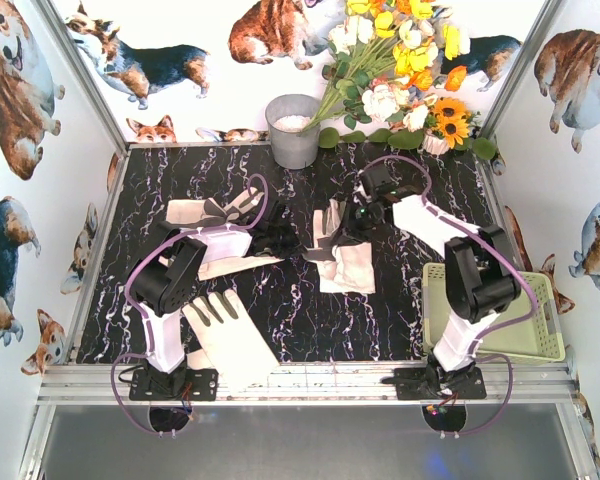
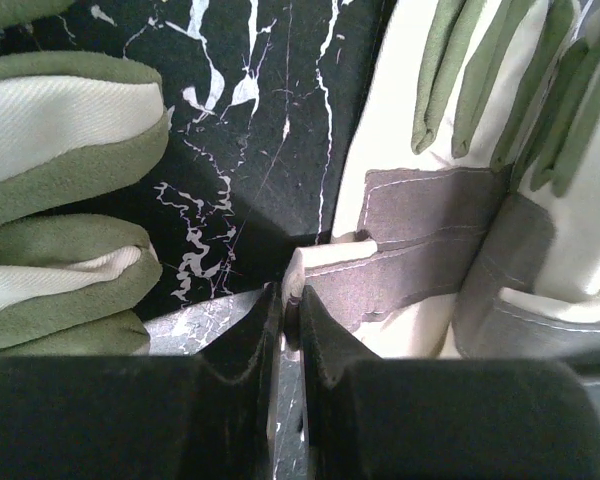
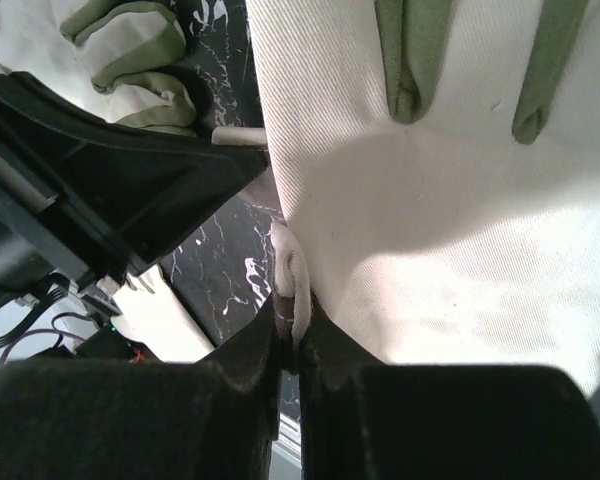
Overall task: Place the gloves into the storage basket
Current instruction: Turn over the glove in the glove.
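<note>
left arm (image 1: 170, 276) and right arm (image 1: 477, 281): black joints, white links, purple cables (image 1: 128, 288).

The matte black left gripper (image 2: 288, 300) is pinching a floppy cream-white fabric glove (image 2: 430, 230) that is showing olive-green fingers and grey palm patches just ahead of its tips. Beneath both, the glossy black marble-patterned tabletop (image 2: 250, 120) is carrying thin white veins. The matte black right gripper (image 3: 292, 310) is nipping plain cream cloth of the same glove, with olive-green finger strips ahead. Back toward its base, the pale yellow-green slotted plastic basket (image 1: 545, 345) is sitting. Beyond its tips, the grey metal bucket (image 1: 293, 130) and the yellow, orange and white flower bunch (image 1: 400, 60) are standing before white walls (image 1: 580, 190) printed with tan corgis.
</note>
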